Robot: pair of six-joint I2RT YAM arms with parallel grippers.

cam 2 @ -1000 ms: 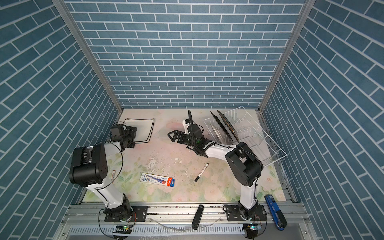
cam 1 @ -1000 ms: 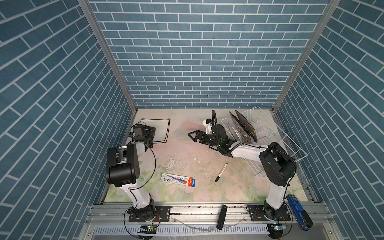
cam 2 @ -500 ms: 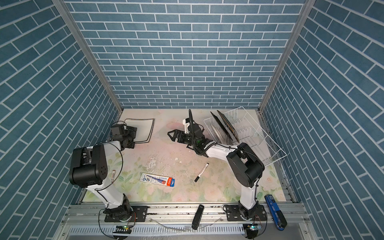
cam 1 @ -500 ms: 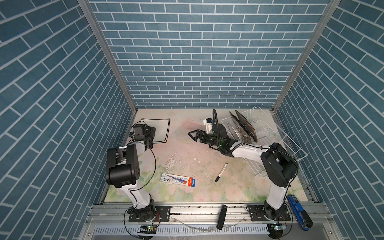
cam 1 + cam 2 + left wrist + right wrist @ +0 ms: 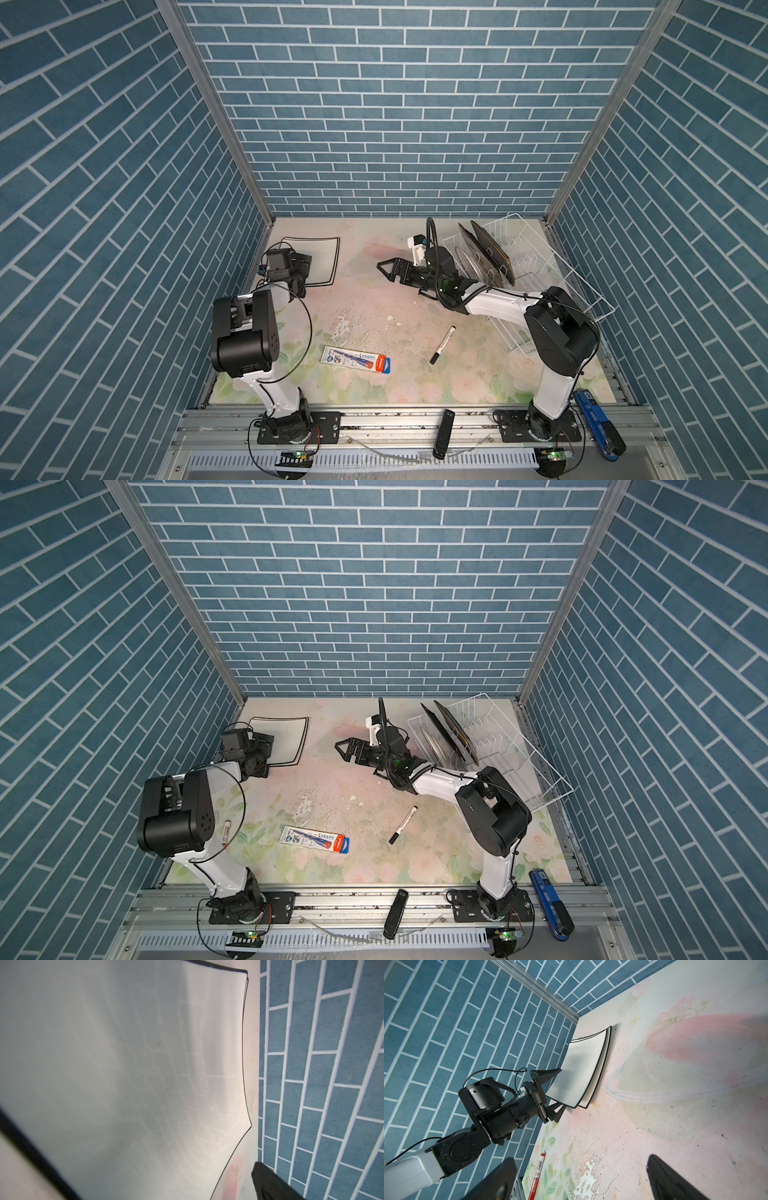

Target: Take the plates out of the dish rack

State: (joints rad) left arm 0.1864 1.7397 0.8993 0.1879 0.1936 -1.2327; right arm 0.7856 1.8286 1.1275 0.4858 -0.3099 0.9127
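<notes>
Two white black-rimmed plates lie stacked flat at the table's back left. My left gripper stands open at their near edge, its fingers spread along the top plate's rim. That plate fills the left wrist view, beside one dark finger. The white wire dish rack stands at the back right. Large dark plates and a smaller round one stand on edge in it. My right gripper hovers open and empty mid-table, left of the rack.
A black marker and a packaged pen set lie on the floral mat in front. A red pen lies at the mat's left edge. A black bar and a blue tool rest on the front rail. Brick walls enclose three sides.
</notes>
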